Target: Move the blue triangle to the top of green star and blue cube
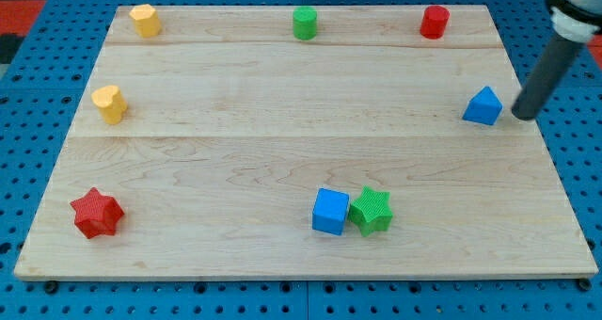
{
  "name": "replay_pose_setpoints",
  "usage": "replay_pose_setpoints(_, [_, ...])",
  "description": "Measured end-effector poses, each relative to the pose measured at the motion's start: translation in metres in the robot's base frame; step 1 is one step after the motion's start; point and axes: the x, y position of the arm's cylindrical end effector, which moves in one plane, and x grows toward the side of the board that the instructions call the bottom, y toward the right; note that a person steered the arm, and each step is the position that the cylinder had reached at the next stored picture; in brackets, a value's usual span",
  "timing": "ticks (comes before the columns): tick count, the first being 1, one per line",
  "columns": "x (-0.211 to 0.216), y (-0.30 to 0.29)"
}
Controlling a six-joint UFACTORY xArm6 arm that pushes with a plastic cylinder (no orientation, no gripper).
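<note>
The blue triangle [483, 106] sits near the right edge of the wooden board, about mid-height. My tip [520, 116] stands just to the right of it, a small gap apart. The blue cube [330, 211] and the green star [371, 211] sit side by side and touching at the lower middle of the board, cube on the left.
A red star [97, 213] lies at the lower left. Two yellow blocks [145, 20] [109, 104] sit at the upper left. A green cylinder [304, 24] and a red cylinder [434, 23] stand along the top edge. The board's right edge [546, 151] is close to my tip.
</note>
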Motion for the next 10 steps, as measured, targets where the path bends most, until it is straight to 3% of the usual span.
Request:
replay_pose_setpoints(1, [-0.015,-0.054])
replay_pose_setpoints(3, [0.004,-0.145])
replay_pose_setpoints(5, [-0.016,-0.099])
replay_pose_setpoints(6, [-0.002,-0.087])
replay_pose_setpoints(9, [0.052,-0.220])
replay_pose_setpoints(10, [0.055,-0.235])
